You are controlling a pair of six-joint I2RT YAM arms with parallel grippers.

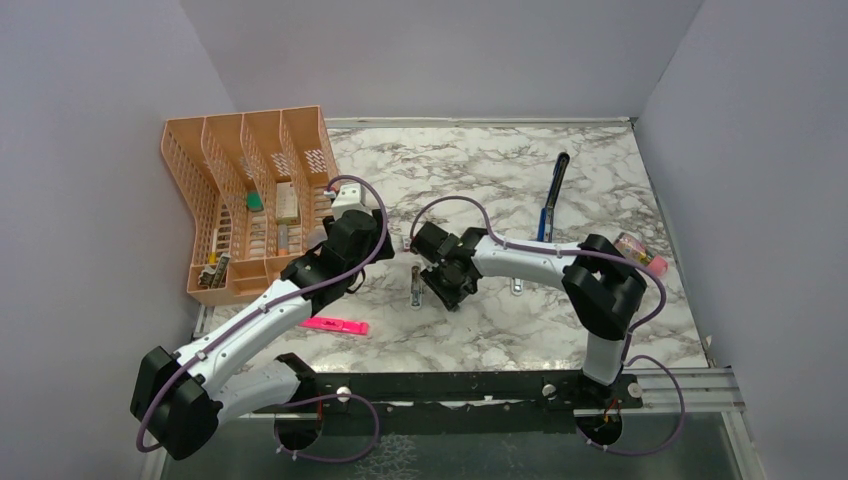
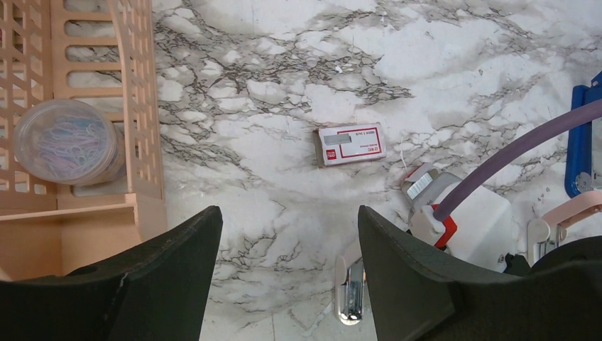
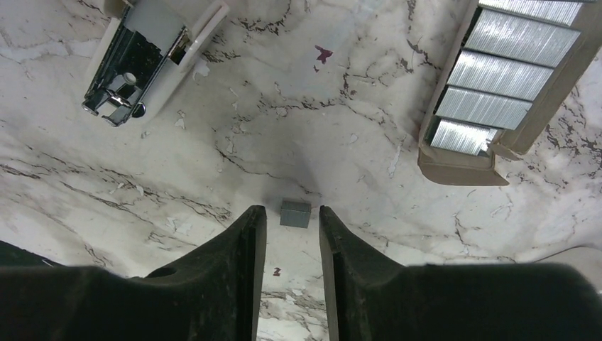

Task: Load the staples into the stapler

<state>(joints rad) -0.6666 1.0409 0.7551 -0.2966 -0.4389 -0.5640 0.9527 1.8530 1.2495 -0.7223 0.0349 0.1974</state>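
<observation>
A small grey block of staples [image 3: 294, 215] lies on the marble just ahead of my right gripper [image 3: 292, 209], between its tips and not touching either; the jaws stand slightly apart. A beige tray with several rows of staples [image 3: 490, 85] lies to the upper right. The red-and-white staple box [image 2: 350, 144] lies ahead of my left gripper [image 2: 289, 213], which is wide open and empty. The slim blue-and-black stapler [image 1: 545, 220] lies to the right of both grippers; its blue edge shows in the left wrist view [image 2: 578, 142]. From above, my left gripper [image 1: 375, 240] and right gripper [image 1: 448, 288] are close together.
A white capsule-shaped piece with a chrome channel [image 3: 142, 64] lies near the right gripper and shows in the left wrist view [image 2: 351, 291]. A peach organiser [image 1: 250, 200] holds a jar of clips [image 2: 67, 142]. A pink highlighter [image 1: 335, 325] lies near the front. A peach-pink piece [image 2: 571, 208].
</observation>
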